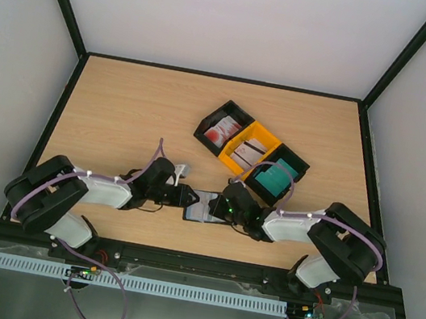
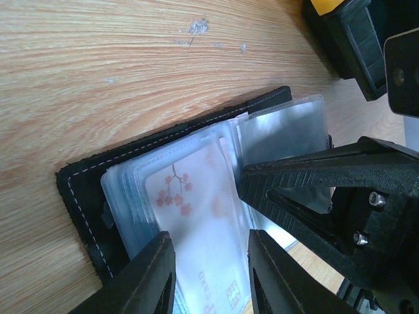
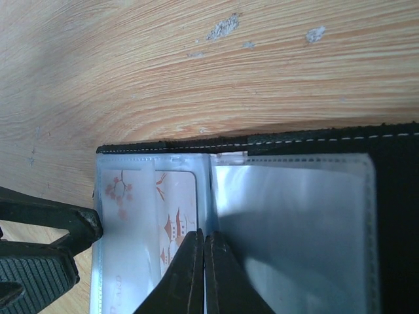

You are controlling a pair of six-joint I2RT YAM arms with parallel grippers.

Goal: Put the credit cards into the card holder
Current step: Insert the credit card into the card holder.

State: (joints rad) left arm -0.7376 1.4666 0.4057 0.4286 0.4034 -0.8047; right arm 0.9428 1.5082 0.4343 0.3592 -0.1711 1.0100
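Observation:
The card holder (image 1: 203,207) lies open on the table between my two grippers, black outside (image 2: 85,196) with clear plastic sleeves (image 3: 294,222). A white credit card with red blossoms (image 2: 196,209) sits in the left sleeves; it also shows in the right wrist view (image 3: 173,216). My left gripper (image 2: 209,268) is open, its fingers (image 2: 147,275) astride that card just above it. My right gripper (image 3: 204,261) is shut, its tips at the holder's middle fold; I cannot tell if a sleeve is pinched between them. In the top view the left gripper (image 1: 188,196) and right gripper (image 1: 221,208) nearly meet.
Three joined trays stand behind the holder: a black tray (image 1: 208,122) with red-blotched white cards, a yellow tray (image 1: 265,134) with pale cards, and a black tray (image 1: 300,164) with teal cards. The right gripper's finger (image 2: 308,190) crosses the left wrist view.

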